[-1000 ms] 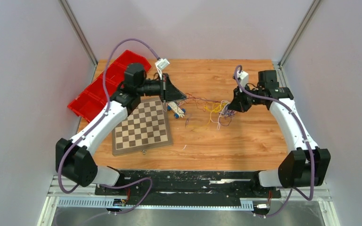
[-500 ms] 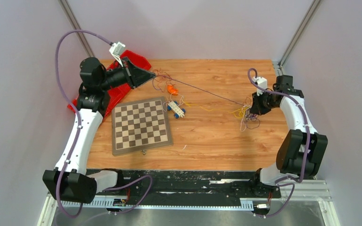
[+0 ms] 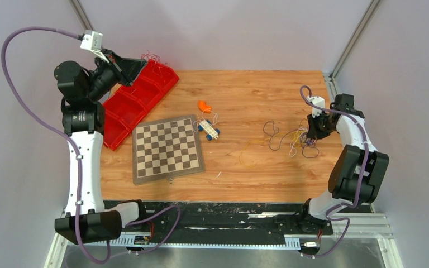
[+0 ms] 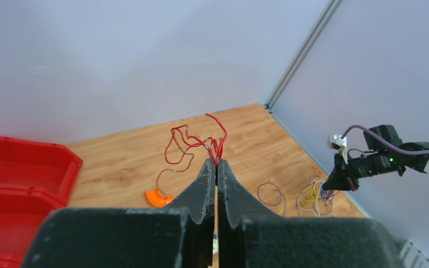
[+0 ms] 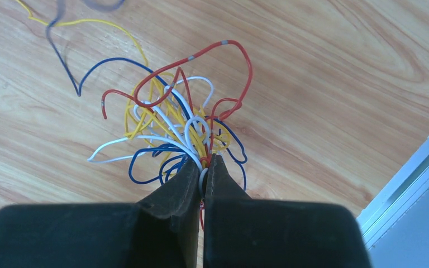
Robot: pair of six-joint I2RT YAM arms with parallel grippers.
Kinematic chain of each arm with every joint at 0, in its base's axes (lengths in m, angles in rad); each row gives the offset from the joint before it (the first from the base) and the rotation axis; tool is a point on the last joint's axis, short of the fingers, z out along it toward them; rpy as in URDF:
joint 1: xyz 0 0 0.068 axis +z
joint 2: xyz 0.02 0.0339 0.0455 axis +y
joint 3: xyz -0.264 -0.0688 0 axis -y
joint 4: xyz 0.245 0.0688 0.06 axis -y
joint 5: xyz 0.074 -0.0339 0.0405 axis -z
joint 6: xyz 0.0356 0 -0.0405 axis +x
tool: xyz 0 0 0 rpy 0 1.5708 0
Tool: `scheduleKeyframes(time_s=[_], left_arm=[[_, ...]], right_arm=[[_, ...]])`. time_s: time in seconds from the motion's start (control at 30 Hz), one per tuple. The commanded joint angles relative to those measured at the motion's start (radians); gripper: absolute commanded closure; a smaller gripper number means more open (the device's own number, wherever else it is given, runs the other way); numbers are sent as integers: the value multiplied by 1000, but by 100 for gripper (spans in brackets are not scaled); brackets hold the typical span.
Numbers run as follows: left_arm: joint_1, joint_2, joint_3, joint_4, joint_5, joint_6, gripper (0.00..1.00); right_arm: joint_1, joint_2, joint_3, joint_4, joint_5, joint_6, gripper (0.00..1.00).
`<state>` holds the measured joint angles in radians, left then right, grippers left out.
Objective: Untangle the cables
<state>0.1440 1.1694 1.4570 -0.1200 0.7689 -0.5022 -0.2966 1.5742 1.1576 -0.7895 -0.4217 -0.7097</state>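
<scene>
**Pinching cables point(image 3: 297, 138) on both sides**

With left gripper point(image 4: 217, 163), clamps red strands point(image 4: 194, 143) aloft, above red bins point(image 3: 124, 106). With right gripper point(image 5: 204, 167), nips tangled multicoloured bunch point(image 5: 170, 120) down at wooden table point(image 3: 246, 92), right side; loose purple loop point(image 3: 270, 131) near.

Right wrist view: lower ends of the cable bundle point(image 5: 173, 123) are hidden between the closed jaws of the right gripper point(image 5: 202, 164), so which strands are pinched cannot be told. A yellow strand point(image 5: 89, 22) is cut off at the top-left edge, and the dark strand point(image 5: 49, 30) beside it is blurred.

Left wrist view: the held ends of the red strand point(image 4: 217, 148) are hidden inside the left gripper point(image 4: 217, 164). An orange piece point(image 4: 156, 197) is partly covered. The red bins point(image 4: 17, 178) are cut by the left edge.

Top view: single strands are too small to be told apart.
</scene>
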Motion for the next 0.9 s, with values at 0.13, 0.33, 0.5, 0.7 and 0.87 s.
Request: scheduleKeyframes(time_s=[0.13,0.33,0.5,0.7,0.87], left_arm=[[-2,129,10,-57,26,79,100],[-58,257,13,-78,1,191,100],[-107,387,29,-97,-134,310,100],[-115,505,93,-237,-136,432,43],[-171,379,15,-261,129,487,10]], right_arm=[[0,-32,22,-9,-117,-1,100],[12,-56,91,-104,-238,26,100],[36,-69,151,-175,-328,44,100],[85,-99,218,-260,-455,53,100],[190,-144,262,-304,-579,67,98]])
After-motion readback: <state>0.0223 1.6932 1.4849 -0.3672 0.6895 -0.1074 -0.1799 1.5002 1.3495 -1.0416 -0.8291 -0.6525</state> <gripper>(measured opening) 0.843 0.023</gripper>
